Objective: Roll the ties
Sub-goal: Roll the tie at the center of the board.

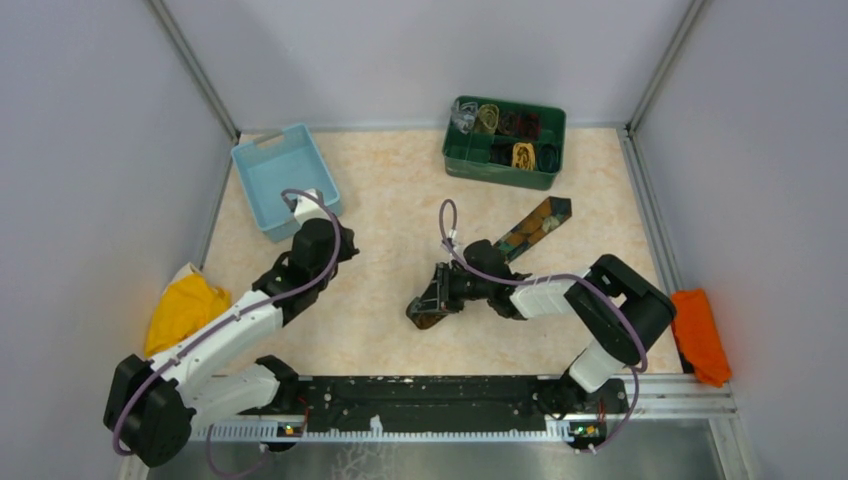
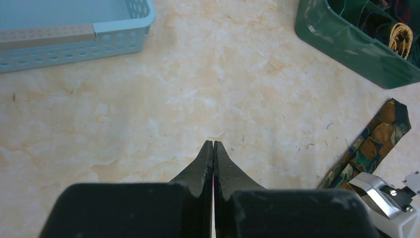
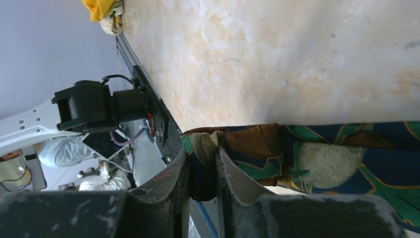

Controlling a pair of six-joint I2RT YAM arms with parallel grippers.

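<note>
- Right wrist view alone shows the grasp: the right gripper (image 3: 200, 161) is clamped on a folded end of the patterned tie (image 3: 322, 158), with fabric bunched between its fingers.
- Top external view gives the layout. The tie runs diagonally across the marbled surface (image 1: 390, 250) from that gripper toward the green bin (image 1: 500, 172), where rolled ties (image 1: 523, 153) sit in compartments.
- Left wrist view shows the left gripper (image 2: 213, 146) pressed together on nothing, over the surface, near a light blue basket (image 2: 74, 47) and well apart from the tie.
- The tie is dark brown and navy with gold-orange blobs and teal leaf shapes. Its pointed tip lies flat near the bin.
- From above, the tie's middle is hidden under the right arm. Whether the held end is rolled or merely folded cannot be told.
</note>
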